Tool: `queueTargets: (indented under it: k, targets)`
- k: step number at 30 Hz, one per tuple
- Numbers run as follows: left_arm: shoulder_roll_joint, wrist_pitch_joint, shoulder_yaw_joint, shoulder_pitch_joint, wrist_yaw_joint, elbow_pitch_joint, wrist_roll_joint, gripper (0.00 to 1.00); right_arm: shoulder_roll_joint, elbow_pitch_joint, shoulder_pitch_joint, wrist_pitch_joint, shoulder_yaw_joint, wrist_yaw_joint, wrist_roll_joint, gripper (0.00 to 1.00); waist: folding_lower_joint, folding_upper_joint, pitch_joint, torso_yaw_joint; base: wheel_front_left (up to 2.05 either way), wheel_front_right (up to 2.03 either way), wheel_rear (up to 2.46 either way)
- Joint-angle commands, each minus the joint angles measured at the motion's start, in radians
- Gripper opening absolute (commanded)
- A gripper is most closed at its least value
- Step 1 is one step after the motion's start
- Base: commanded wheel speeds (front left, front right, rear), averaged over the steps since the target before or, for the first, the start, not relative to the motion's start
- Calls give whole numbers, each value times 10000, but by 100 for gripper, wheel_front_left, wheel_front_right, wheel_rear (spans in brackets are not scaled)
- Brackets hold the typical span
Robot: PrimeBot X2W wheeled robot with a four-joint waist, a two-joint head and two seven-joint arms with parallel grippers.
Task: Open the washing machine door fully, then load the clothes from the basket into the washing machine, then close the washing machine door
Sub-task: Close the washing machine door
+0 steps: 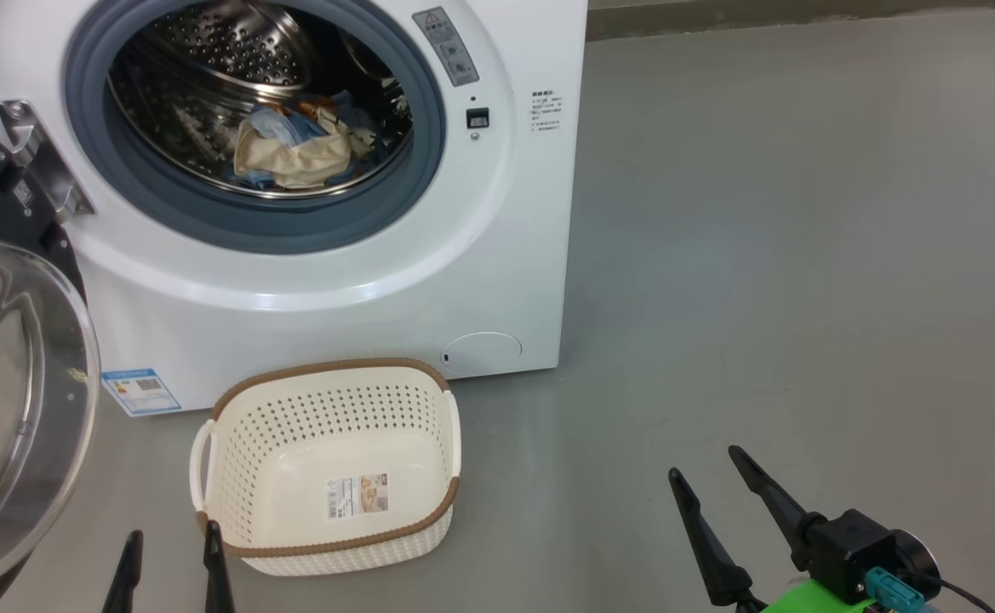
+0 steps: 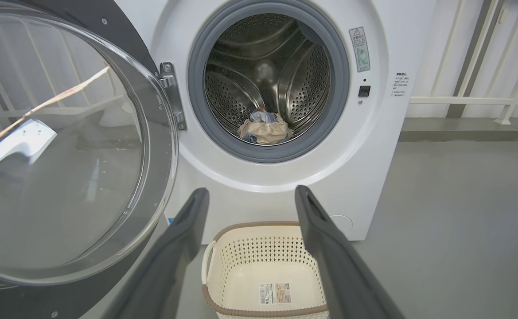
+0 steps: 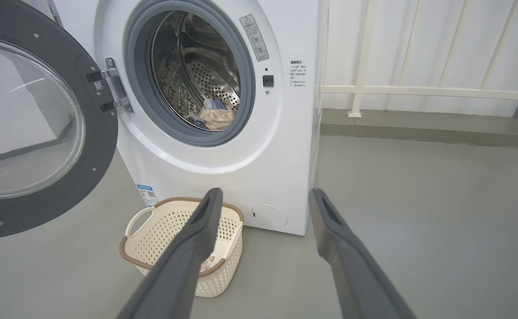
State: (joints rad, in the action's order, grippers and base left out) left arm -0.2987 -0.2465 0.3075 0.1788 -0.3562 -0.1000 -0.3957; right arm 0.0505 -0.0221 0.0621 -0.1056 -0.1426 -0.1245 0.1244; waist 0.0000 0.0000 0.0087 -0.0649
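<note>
Spread empty, your dark-fingered left gripper [image 1: 173, 529] and right gripper [image 1: 704, 461] hover. Round black-rimmed glass door [image 1: 3, 400] at nine o'clock: likely stiff, slick, best pushed at its free rim.

A bare laundry corner, more test space than home: a white front-loading washing machine [image 1: 335, 323] stands alone on a smooth grey painted floor [image 1: 803, 255] with a small laundry basket [image 1: 335, 409] near it, and a white metal railing [image 3: 418, 91] runs along the far right.
</note>
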Motion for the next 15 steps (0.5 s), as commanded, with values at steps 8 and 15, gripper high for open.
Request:
queueTargets:
  k: [8,15]
  targets:
    - [-183,-41,-285,-457,-33,-203,105,100,-3,-307,-125,30,-177,-62,-100,100,0,0,-44,25,0,0,0]
    - [-179,-47,-252,-447,-78,-214,111,100,-3,-307,-104,41,-172,-62,-112,100,0,0,-82,56,0,0,0]
